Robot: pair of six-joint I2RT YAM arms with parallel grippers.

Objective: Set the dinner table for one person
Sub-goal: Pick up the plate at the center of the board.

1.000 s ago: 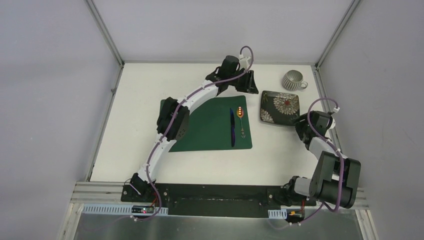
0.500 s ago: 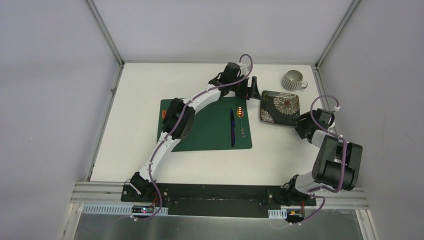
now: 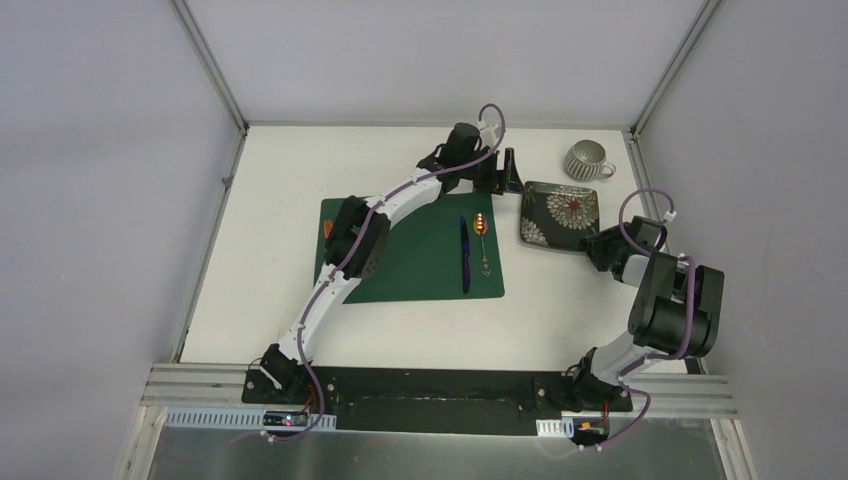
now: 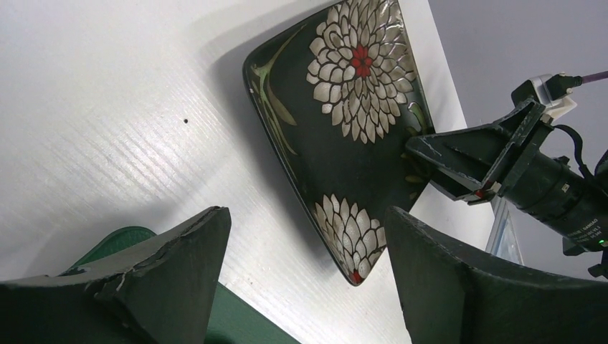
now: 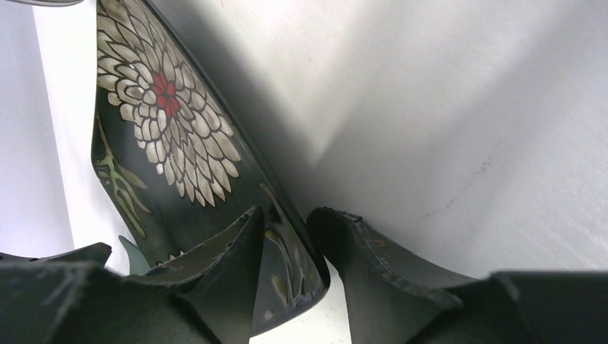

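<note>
One desk (image 3: 260, 250) holds one green placemat (image 3: 420, 265), one floral plate (image 3: 560, 212), one ribbed cup (image 3: 585, 160), one blue knife (image 3: 465, 255) and one spoon (image 3: 483, 240). Two grippers: left gripper (image 3: 510, 176), right gripper (image 3: 592, 244).

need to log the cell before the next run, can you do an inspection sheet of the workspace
surface: white table, no spills seen
job's things: green placemat with blue knife and spoon side by side; floral plate right of it, apart; ribbed cup at far right corner
clutter: small orange thing at the placemat's left edge, mostly hidden by the left arm
grippers: left pincer open, near the plate, holding nothing; right pincer straddles the plate's rim, grip cannot be told
cables: purple cables loop off both arms
surroundings: grey walls, aluminium frame posts
</note>
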